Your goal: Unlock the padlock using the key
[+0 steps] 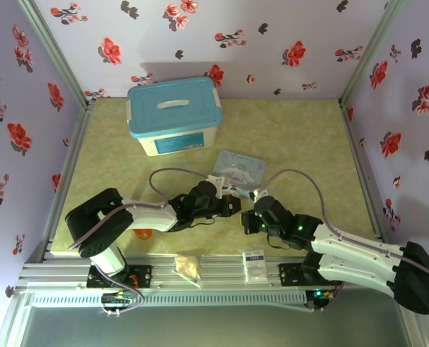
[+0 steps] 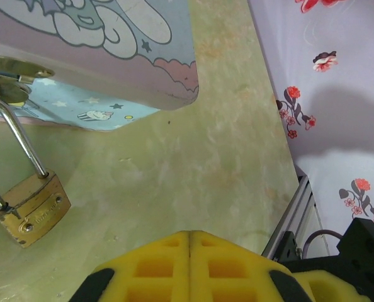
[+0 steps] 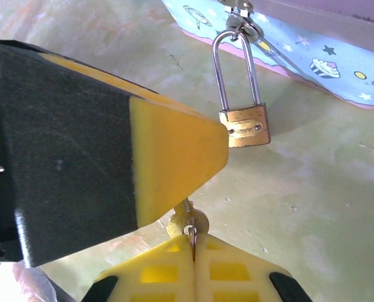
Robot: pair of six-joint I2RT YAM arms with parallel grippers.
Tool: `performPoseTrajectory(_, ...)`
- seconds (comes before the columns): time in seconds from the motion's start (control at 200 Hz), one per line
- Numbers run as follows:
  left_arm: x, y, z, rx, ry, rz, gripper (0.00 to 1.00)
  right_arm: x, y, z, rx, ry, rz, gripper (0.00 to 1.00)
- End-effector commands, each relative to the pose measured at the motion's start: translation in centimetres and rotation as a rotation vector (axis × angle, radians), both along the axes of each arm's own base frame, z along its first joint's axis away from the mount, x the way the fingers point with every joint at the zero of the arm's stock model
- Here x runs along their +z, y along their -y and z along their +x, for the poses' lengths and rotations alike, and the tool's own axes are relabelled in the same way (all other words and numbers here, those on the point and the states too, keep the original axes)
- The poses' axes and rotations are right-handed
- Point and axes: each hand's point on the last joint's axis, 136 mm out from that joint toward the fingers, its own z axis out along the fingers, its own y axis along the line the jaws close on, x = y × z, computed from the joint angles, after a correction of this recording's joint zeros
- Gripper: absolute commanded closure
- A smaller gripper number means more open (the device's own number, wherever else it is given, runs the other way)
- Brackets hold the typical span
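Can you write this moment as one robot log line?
right gripper: shut on key | left gripper: shut on key's blade | padlock: hangs from tin, looks locked | key not yet inserted

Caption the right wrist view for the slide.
Right gripper pinches the key, close to the padlock hooked on the latch of the tin.

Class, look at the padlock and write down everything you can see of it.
The padlock is small, with a brass-coloured rectangular body bearing faint stamped lettering and a long silvery shackle. The shackle looks shut, with both legs entering the body, and it loops through the clasp at the edge of the tin. The yellow tip of the left tool sits at its side; contact cannot be told.
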Motion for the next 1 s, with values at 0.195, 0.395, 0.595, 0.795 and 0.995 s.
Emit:
performPoseTrajectory(0.195, 1.4, -2.2, 1.1, 0.102, 0.009, -0.129, 1.0, 0.6, 0.1, 0.7, -0.038, 0.005, 0.12, 0.67)
performPoseTrajectory(0.395, 6.0, -4.0, 1.8, 0.13, 0.139, -0.253, 1.0, 5.9, -2.1, 0.3, 0.08, 0.107, 0.422, 0.1)
performPoseTrajectory(0.595, 10.4, -5.5, 1.9, 0.135, 0.22, -0.361, 1.0, 10.8, -2.9, 0.3, 0.18, 0.203, 0.585, 0.07)
performPoseTrajectory(0.795, 14.4, -6.1, 1.0, 0.113, 0.269, -0.456, 1.0, 13.0, -4.1, 0.1, 0.26, 0.248, 0.659, 0.13)
performPoseTrajectory(0.995, 14.8, -6.5, 0.8, 0.115, 0.276, -0.46, 1.0, 14.9, -5.0, 0.2, 0.302, 0.268, 0.747, 0.26)
